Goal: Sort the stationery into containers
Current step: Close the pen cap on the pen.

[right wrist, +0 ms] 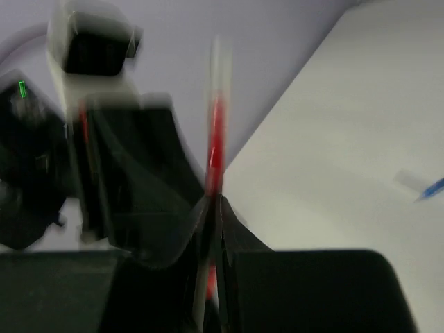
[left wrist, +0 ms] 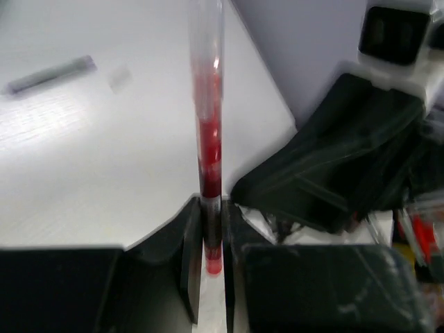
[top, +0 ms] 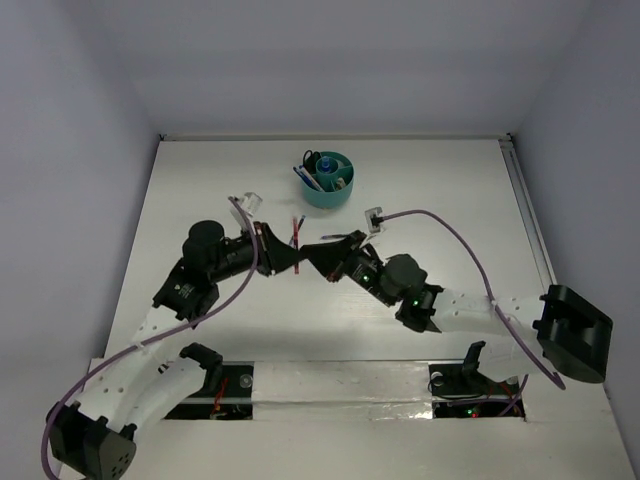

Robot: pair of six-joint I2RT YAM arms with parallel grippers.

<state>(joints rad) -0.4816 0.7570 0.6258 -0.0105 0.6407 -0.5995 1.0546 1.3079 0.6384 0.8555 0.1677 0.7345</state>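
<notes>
A red pen (top: 297, 232) with a clear barrel stands between my two grippers at the table's middle. My left gripper (top: 290, 258) is shut on its lower end; in the left wrist view the pen (left wrist: 210, 139) rises straight out from between the fingers (left wrist: 191, 243). My right gripper (top: 314, 253) faces it from the right, and its jaws are closed round the same pen (right wrist: 216, 149). The teal cup (top: 328, 178) stands behind them, apart, with a blue pen, a black item and small bits in its compartments.
A thin dark pen (top: 338, 238) lies just behind the right gripper. The left wrist view shows a grey pen (left wrist: 52, 74) and a pale bit (left wrist: 119, 76) on the table. The right wrist view shows a blue pen tip (right wrist: 430, 189). Purple cables (top: 450, 232) arc over both arms.
</notes>
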